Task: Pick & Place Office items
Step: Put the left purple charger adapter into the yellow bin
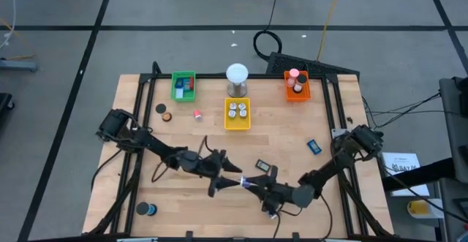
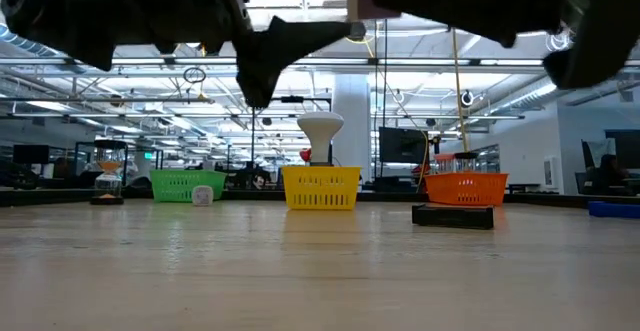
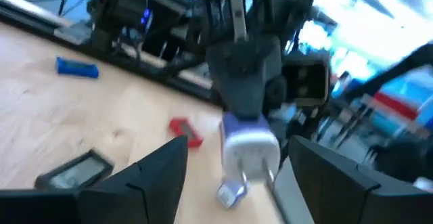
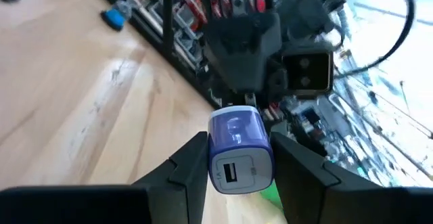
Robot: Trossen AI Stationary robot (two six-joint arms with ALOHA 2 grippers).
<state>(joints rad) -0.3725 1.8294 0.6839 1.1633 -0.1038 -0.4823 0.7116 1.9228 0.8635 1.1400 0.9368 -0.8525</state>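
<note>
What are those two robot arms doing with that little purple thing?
The two arms meet above the front of the wooden table. The right gripper has its jaws shut on a small purple charger plug. The left gripper faces it with open jaws, not holding it. It looks like a hand-over from one arm to the other. Green, yellow and orange trays wait at the back.

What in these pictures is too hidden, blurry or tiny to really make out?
- The small items in the green tray and orange tray, high view: too small to identify.
- The purple charger, high view: lost in glare between the right gripper and left gripper.
- The dark flat item, left wrist view: blurred, partly cut off by a finger.
- The round bits in the yellow tray, low view: hidden behind its wall.
</note>
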